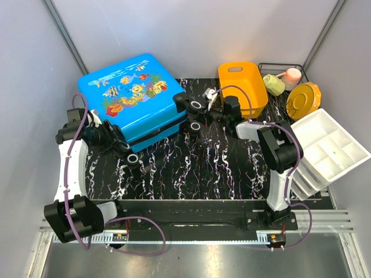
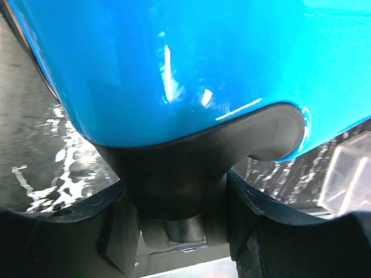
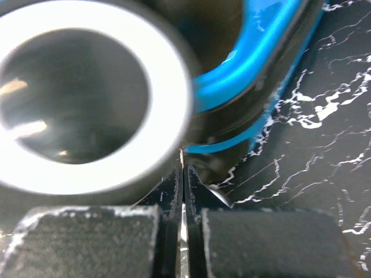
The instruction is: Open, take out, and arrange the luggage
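The luggage (image 1: 130,92) is a bright blue hard-shell suitcase with a fish print, lying flat and closed at the back left of the black marbled table (image 1: 191,168). My left gripper (image 1: 117,141) is at its near left corner. In the left wrist view the blue shell (image 2: 174,58) fills the frame, and my gripper (image 2: 174,194) is closed around a black wheel mount (image 2: 174,168). My right gripper (image 1: 197,114) is at the near right corner between two wheels. In the right wrist view it (image 3: 183,169) is shut beside a white-rimmed wheel (image 3: 87,98).
An orange plastic basket (image 1: 243,84) stands at the back, right of the suitcase. A wire rack (image 1: 284,68) to its right holds a green and a pink cup. A yellow round lid (image 1: 303,99) and a white compartment tray (image 1: 327,145) sit at the right edge. Walls close in on three sides.
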Controlling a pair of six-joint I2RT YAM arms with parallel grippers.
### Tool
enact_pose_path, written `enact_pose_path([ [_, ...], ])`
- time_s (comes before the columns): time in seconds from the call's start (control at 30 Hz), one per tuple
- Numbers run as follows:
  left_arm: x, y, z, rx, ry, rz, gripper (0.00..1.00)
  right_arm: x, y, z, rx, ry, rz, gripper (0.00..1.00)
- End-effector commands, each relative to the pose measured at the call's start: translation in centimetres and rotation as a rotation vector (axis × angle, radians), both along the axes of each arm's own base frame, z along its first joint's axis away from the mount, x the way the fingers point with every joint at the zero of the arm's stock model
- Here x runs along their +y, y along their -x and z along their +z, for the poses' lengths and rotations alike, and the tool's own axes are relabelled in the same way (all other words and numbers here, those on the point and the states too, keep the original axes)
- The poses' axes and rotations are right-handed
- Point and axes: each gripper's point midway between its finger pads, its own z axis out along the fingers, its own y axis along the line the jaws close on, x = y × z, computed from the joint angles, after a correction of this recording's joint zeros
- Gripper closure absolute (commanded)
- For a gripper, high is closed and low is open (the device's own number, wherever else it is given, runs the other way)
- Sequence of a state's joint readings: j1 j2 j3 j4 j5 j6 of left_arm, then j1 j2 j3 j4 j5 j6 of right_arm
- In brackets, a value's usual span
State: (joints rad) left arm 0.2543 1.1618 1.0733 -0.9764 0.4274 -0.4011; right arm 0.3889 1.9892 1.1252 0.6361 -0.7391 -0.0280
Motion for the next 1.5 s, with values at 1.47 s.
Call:
enact_pose_path([
  [1.47,4.2,-4.8,-1.7,0.027,-0.435,-0.698,1.00,7.0,-15.5,2.5,0.147,-0.255,0.099,1.00],
])
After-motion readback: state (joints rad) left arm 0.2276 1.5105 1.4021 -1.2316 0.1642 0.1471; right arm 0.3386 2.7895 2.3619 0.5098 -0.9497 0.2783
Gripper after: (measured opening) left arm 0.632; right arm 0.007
